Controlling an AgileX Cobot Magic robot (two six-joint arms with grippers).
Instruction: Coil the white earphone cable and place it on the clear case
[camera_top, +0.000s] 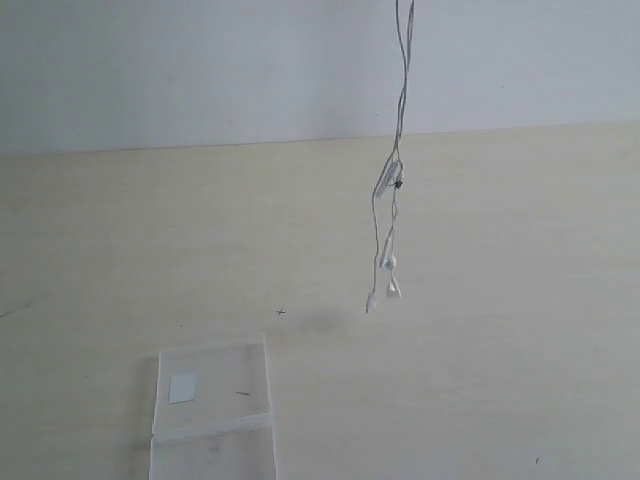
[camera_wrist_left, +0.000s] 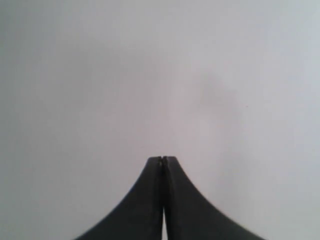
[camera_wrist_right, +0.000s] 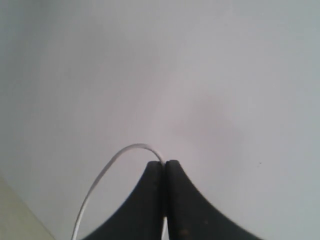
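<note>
The white earphone cable (camera_top: 402, 95) hangs straight down from above the exterior view's top edge, its inline remote (camera_top: 385, 178), earbuds (camera_top: 388, 262) and plug dangling in the air over the table. My right gripper (camera_wrist_right: 165, 162) is shut on the white earphone cable (camera_wrist_right: 107, 167), which arcs out from between its black fingertips. My left gripper (camera_wrist_left: 163, 158) is shut with nothing between its fingers, facing a blank wall. Neither gripper shows in the exterior view. The clear case (camera_top: 213, 412) lies flat at the table's front left, with a white square sticker (camera_top: 183, 387).
The pale wooden table (camera_top: 500, 300) fills the scene, with a grey wall (camera_top: 200, 70) behind it. A small dark speck (camera_top: 281, 311) lies on the table between the case and the hanging earbuds.
</note>
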